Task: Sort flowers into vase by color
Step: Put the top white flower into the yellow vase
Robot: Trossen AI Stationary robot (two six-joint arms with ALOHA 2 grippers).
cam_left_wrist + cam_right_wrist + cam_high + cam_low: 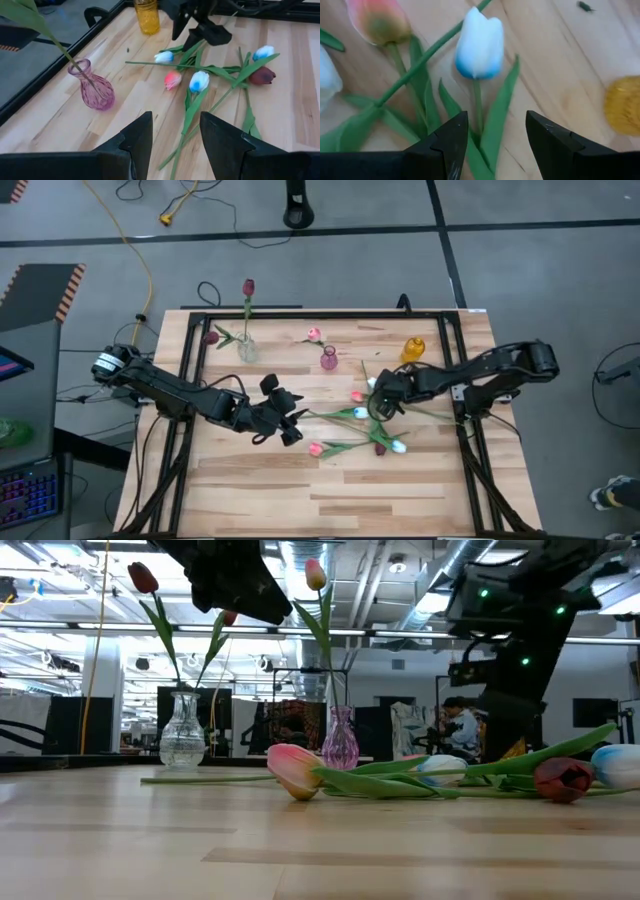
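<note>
Several loose tulips lie flat on the wooden table [330, 490]: white heads [360, 413] [398, 446], pink heads [357, 396] [316, 449] and a dark red one [379, 448]. A clear vase [246, 350] holds a dark red tulip [248, 286], and a purple vase [328, 360] holds a pink one [314, 335]. A yellow vase [413, 348] stands to the right. My right gripper [497, 120] hangs open over the stem [477, 105] of a white tulip [480, 42], one finger on either side. My left gripper [175, 120] is open, left of the pile, pointing at it.
A black frame [190, 380] borders the table on its left, far and right sides. The three vases stand in a row along the far part. Bare wood lies toward the near edge. Beyond the table, a person [462, 725] sits in the room.
</note>
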